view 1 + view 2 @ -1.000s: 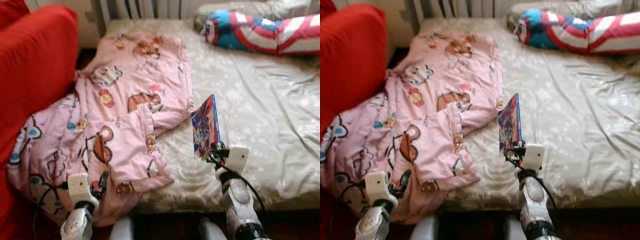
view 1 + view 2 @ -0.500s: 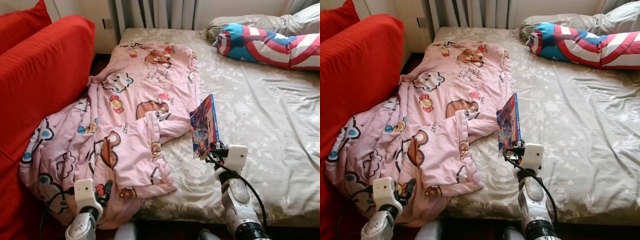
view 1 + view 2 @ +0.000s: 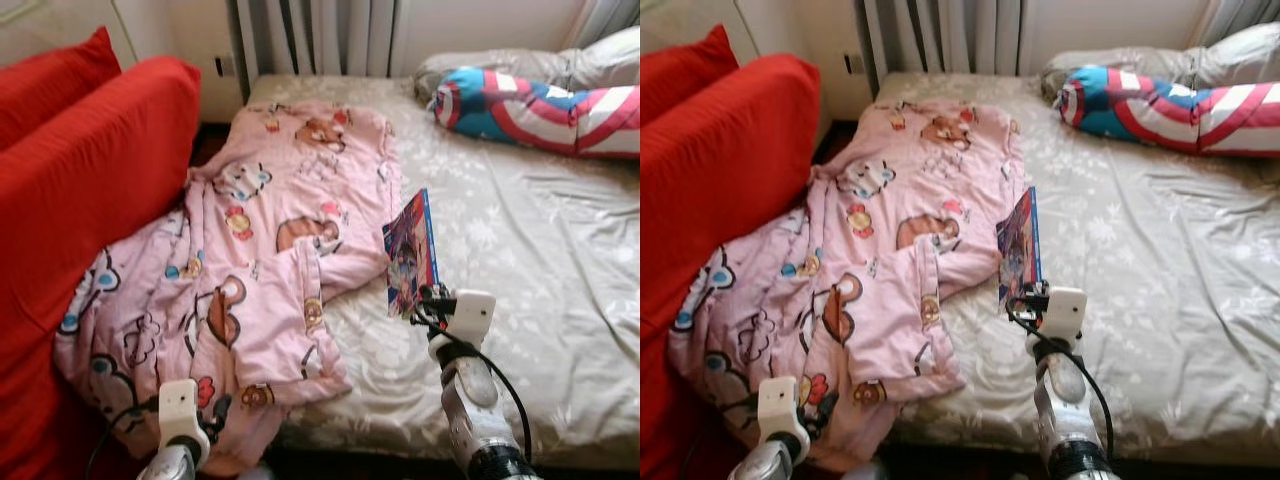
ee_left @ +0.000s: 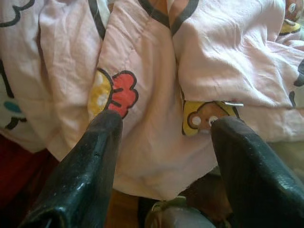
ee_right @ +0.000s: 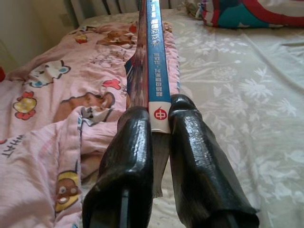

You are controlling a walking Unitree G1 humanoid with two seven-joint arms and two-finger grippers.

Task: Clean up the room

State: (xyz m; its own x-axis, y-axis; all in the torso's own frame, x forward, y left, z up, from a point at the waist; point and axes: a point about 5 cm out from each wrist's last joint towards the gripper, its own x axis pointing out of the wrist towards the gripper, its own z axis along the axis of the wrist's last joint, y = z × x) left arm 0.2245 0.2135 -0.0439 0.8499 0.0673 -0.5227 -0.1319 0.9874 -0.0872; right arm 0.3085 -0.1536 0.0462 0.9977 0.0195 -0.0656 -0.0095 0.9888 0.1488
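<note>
My right gripper (image 3: 424,300) is shut on a thin book (image 3: 412,250) with a colourful cover and blue spine (image 5: 156,61), holding it upright on edge above the bed (image 3: 520,260). Both fingers (image 5: 190,147) pinch its lower end. A pink cartoon-print blanket (image 3: 260,250) lies crumpled across the bed's left side and hangs over its near edge. My left gripper (image 3: 212,415) is low at the bed's near left corner, open, its fingers (image 4: 90,161) apart just before the hanging blanket hem (image 4: 156,142).
A red sofa (image 3: 80,190) stands close along the bed's left side. A red, white and blue bolster pillow (image 3: 530,105) and a grey pillow (image 3: 600,65) lie at the bed's far right. Curtains (image 3: 320,35) hang behind.
The camera has shifted, showing more of the wall and curtains. The right gripper still holds the book upright but a little higher. The left gripper sits a little lower in view.
</note>
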